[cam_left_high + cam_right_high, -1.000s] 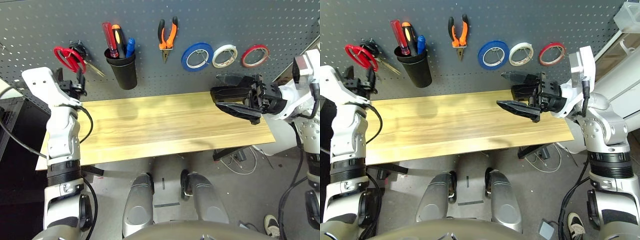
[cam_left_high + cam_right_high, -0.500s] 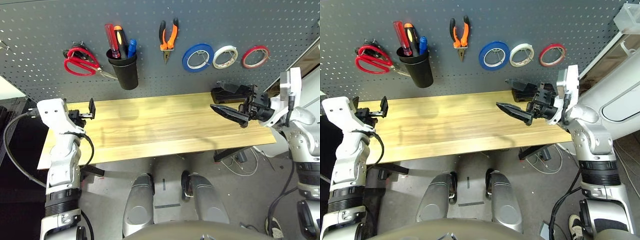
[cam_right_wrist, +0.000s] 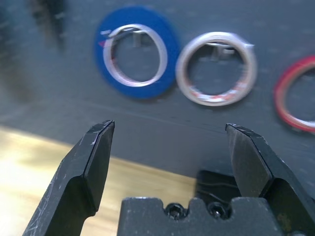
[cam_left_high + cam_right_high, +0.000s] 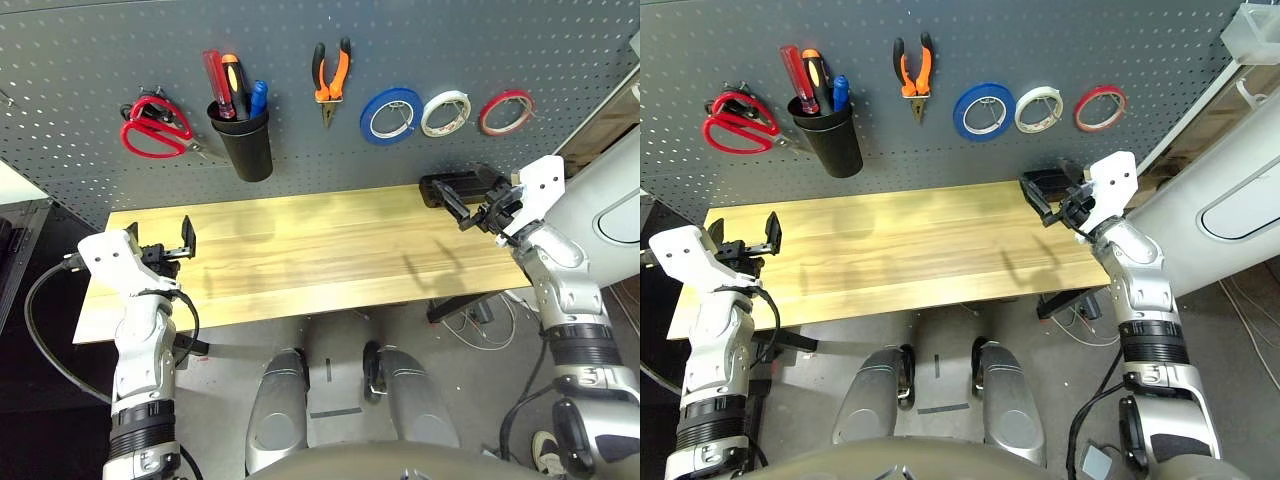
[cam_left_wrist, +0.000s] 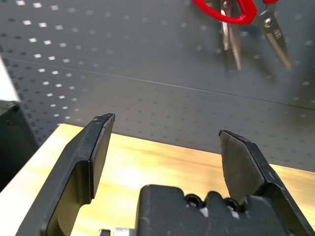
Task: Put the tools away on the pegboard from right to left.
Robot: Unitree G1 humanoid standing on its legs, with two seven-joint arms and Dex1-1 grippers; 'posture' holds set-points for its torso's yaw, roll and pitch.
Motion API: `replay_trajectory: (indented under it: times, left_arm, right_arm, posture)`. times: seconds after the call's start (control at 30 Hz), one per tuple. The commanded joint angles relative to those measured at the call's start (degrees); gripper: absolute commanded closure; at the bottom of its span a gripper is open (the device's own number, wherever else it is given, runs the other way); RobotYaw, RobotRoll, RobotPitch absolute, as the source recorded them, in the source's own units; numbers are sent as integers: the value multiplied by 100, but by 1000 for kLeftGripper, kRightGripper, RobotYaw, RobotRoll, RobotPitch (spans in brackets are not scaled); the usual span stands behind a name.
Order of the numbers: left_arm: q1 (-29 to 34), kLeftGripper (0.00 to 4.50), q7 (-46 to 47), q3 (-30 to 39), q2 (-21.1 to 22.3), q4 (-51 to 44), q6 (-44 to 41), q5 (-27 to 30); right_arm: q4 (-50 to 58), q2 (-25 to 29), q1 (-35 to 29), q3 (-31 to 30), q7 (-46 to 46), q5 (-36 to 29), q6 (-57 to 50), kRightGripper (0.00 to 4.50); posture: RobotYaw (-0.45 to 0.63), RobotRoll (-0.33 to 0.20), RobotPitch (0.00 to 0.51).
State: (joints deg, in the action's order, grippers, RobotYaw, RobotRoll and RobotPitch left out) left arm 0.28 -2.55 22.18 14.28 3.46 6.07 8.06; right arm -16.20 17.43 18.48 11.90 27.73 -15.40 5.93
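Note:
All the tools hang on the dark grey pegboard [image 4: 90, 60]. The thin red tape ring [image 4: 506, 111] is at the far right, and the orange-and-black pliers [image 4: 333, 74] hang near the middle. A red-handled screwdriver [image 4: 214, 82] stands in the black cup [image 4: 244, 145]. At the left, the red-handled scissors [image 4: 152, 128] rest on a hook. My left gripper [image 4: 172, 236] hovers open over the table's left end, holding nothing. My right gripper [image 4: 468, 198] is open and holds nothing at the table's right end, below the tape rolls.
Blue tape [image 4: 392, 114] and white tape [image 4: 447, 113] hang between the pliers and the red ring. Black-handled scissors [image 5: 273, 34] hang just behind the red ones. The cup also holds an orange-black and a blue handle. The wooden table [image 4: 310, 250] runs under the board.
My left gripper has dropped from beside the red scissors to the table's left end. My right gripper has drawn back toward the table's right end. The red scissors stay on their hook.

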Motion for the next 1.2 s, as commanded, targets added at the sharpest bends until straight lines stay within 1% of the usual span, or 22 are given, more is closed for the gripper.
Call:
replay_trajectory:
  times: [0.03,0.2,0.5,0.83,1.2]
  left_arm:
    - [92,36,-25,60,-30,204,318,36]
    - [-54,36,-55,-13,-7,274,346,42]
    - [-202,36,-53,-94,-46,229,386,37]
    - [-67,36,32,-15,-66,291,473,-4]
    - [-78,36,163,145,-18,572,645,28]
  right_arm:
    - [-250,-77,-205,98,-276,185,497,0]
    - [-538,-125,-216,65,-422,279,880,0]
    - [-1129,73,19,111,-497,344,1321,0]
    - [-1846,188,360,83,-424,357,1733,0]
    - [-1845,44,274,21,-355,320,1877,0]
  posture:
    - [-26,0,146]
    - [-34,0,126]
    - [-30,0,100]
    - [-25,0,90]
    - [-6,0,73]
